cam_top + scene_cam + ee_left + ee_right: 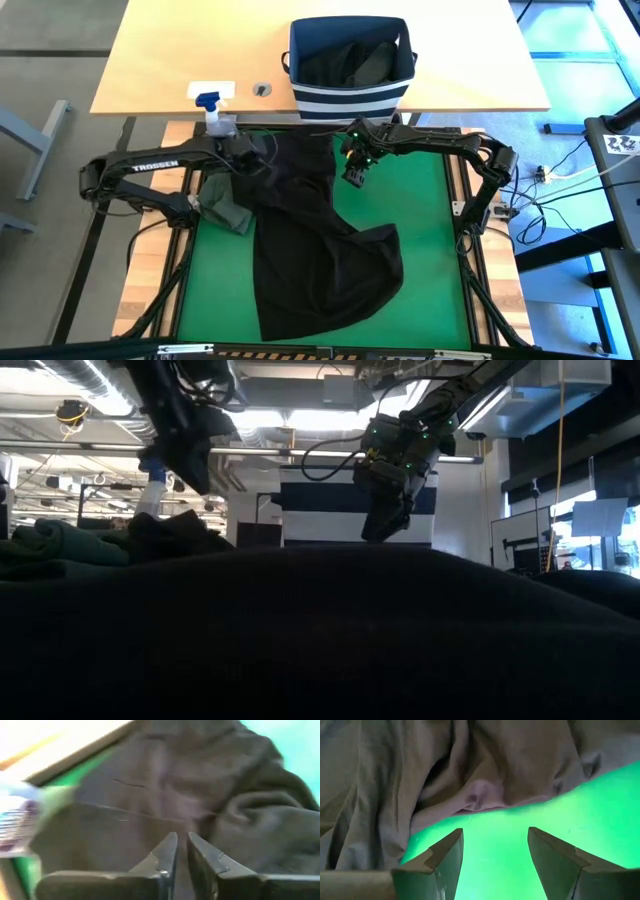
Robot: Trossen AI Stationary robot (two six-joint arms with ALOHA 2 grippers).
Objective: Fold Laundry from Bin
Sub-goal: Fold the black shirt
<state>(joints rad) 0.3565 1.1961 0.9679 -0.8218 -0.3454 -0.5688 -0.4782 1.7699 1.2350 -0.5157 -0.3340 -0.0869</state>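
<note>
The left tool hovers over the top left corner of the black garment, fingers nearly together; whether cloth is pinched between them cannot be told. The right tool hangs open just above the garment's top right edge. The garment lies spread on the green mat of the desk, an olive garment at its left edge and the striped bin behind it. Risk: a shallow pinch could slip, bunching the cloth.
</note>
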